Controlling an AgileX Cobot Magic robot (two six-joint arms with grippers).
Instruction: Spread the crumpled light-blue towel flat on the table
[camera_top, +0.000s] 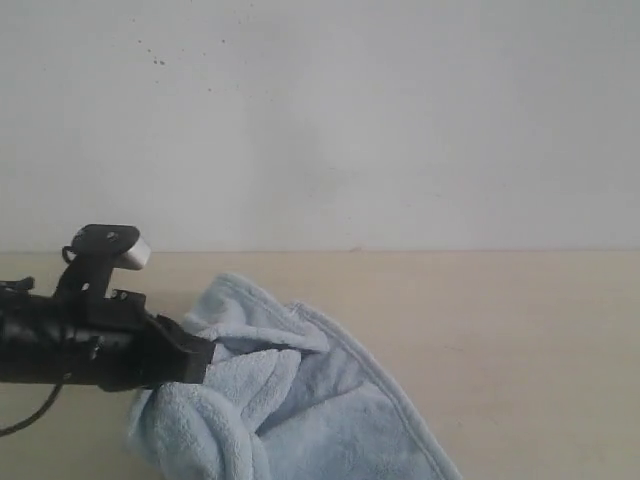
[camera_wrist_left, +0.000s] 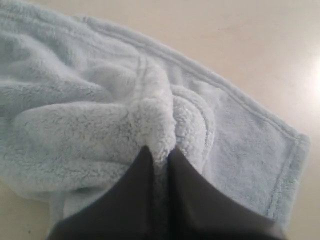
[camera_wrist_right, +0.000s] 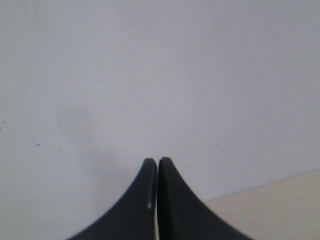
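Note:
The light-blue towel (camera_top: 300, 400) lies crumpled on the beige table (camera_top: 500, 330), folded over itself, its hemmed edge running down to the right. My left gripper (camera_top: 208, 355) reaches in from the left and is shut on a thick fold of the towel (camera_wrist_left: 105, 100); in the left wrist view the fluffy fold is pinched between the two black fingers (camera_wrist_left: 135, 190) of that gripper (camera_wrist_left: 159, 152). My right gripper (camera_wrist_right: 158, 161) is shut with nothing in it and faces the white wall; it does not show in the exterior view.
A white wall (camera_top: 350, 120) rises at the table's far edge. Bare table shows right of the towel and behind it. The left arm's black body (camera_top: 70, 345) and a cable (camera_top: 30, 415) lie over the table's left side.

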